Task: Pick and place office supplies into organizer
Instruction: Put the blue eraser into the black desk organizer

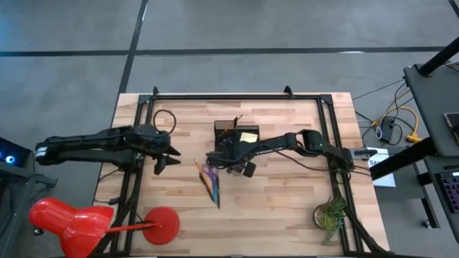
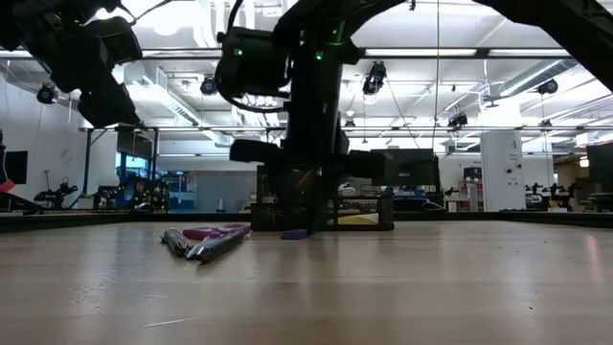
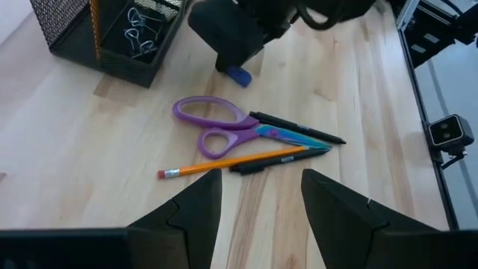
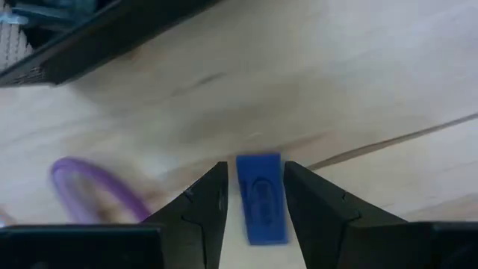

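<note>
Pale wooden planks make up the table (image 1: 287,201), which stands on a grey floor. Just beyond the right pincer (image 4: 254,196) sits the organizer (image 1: 237,132), a black mesh box with an orange pencil standing in it and wire clips (image 3: 138,37) in its low section. That pincer is lowered to the table with its two dark fingers partly open, one on each side of a small blue eraser (image 4: 261,198) lying flat on the wood; whether they touch it I cannot tell. Off to the side of it lie the purple-handled scissors (image 3: 224,127). The left pincer (image 3: 258,202) hangs above the table, open and holding nothing; ahead of it, beside the scissors, lie another orange pencil (image 3: 231,161) and two dark pens (image 3: 295,128).
</note>
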Available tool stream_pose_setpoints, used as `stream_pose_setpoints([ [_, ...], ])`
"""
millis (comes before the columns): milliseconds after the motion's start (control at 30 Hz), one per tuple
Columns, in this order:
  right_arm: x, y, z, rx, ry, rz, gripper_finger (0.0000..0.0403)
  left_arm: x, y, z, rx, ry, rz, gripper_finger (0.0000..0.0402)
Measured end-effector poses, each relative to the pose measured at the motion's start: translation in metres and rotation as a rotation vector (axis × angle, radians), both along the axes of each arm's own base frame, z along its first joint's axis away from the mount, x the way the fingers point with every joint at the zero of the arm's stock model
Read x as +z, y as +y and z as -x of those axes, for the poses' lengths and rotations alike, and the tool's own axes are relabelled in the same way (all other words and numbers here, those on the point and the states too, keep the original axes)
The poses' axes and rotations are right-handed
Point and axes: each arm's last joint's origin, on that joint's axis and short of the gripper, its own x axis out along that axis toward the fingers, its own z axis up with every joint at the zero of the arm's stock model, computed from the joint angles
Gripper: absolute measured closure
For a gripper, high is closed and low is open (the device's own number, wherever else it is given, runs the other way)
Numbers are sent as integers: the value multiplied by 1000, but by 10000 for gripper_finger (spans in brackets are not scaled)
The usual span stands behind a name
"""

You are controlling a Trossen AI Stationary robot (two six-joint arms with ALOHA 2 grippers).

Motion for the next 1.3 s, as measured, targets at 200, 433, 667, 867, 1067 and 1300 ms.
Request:
stream_pose_setpoints([
  [200,-6,1,-2,5,10,-7,280,0,0,0,0,0,0,231],
  [433,-8,11,-1,103,26,-2,280,0,0,0,0,-1,0,231],
  [667,-9,17,0,181,48,3,280,3,0,0,0,-15,-2,231],
  [867,-13,18,2,219,85,-11,295,7,0,-1,1,-49,-4,231],
  [1067,-13,22,6,242,127,-7,319,8,0,-2,3,-64,-5,231],
  [1300,0,25,5,304,144,90,341,11,0,-2,3,-73,-6,231],
])
